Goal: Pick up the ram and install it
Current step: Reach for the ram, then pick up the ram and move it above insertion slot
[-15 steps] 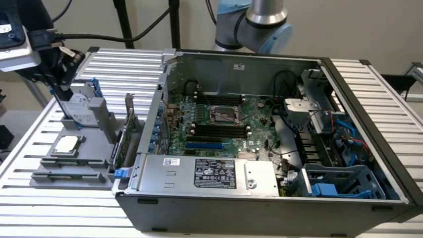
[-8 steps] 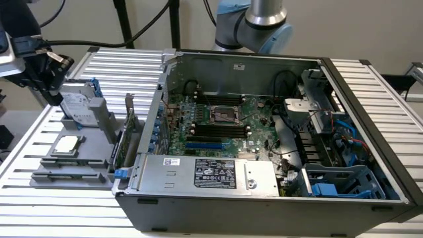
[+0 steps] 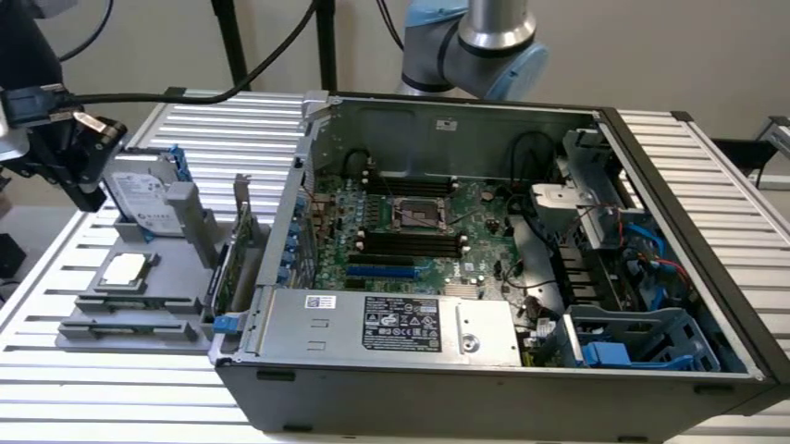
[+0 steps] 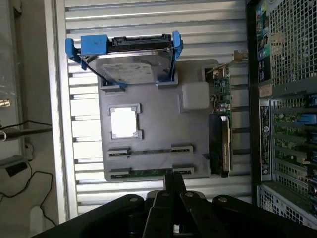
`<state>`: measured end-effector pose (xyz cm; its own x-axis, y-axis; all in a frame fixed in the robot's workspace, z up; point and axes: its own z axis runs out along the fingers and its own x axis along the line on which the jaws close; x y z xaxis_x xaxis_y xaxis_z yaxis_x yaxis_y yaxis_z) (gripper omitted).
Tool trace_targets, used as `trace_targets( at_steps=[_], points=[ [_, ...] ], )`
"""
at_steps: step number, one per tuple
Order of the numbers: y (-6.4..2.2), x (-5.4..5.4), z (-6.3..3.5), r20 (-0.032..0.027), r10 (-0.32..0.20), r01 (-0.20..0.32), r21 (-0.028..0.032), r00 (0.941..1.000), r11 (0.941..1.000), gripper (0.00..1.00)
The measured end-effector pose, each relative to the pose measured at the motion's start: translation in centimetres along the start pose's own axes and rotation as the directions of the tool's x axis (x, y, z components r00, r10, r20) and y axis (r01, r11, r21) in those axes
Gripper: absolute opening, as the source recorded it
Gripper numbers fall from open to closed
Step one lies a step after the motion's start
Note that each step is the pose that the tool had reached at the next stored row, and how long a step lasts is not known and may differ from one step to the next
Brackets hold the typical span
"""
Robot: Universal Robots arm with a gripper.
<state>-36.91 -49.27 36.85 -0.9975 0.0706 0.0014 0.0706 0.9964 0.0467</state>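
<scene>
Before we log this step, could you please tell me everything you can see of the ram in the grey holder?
The ram shows as a long, thin green circuit-board strip seen edge-on, standing on its long edge in the slot of the grey holder nearest the gripper, between two grey end blocks. It sits straight and seated, not lifted. The shut gripper hangs by one end; contact cannot be told. Its chips cannot be made out.

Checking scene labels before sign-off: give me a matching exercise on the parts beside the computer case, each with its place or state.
1 hard drive
2 processor chip
3 ram
4 expansion card

A flat in a square recess of the grey holder
B in a blue caddy
C on edge in a narrow slot
D upright, nearest the computer case

Pairs: 1-B, 2-A, 3-C, 4-D
</scene>
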Motion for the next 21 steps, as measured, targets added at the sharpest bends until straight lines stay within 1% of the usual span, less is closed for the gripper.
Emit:
trace_targets(
  at_steps=[4,8,21],
  points=[
    [-0.70,0.1,0.02,-0.0029,0.000,0.000,0.0012,1.0000,1.0000,0.11],
    [-1.29,0.3,0.03,-0.0035,-0.001,0.001,0.0021,1.0000,1.0000,0.11],
    [-1.35,0.4,0.03,-0.0035,-0.001,0.001,0.0026,1.0000,1.0000,0.11]
  ],
)
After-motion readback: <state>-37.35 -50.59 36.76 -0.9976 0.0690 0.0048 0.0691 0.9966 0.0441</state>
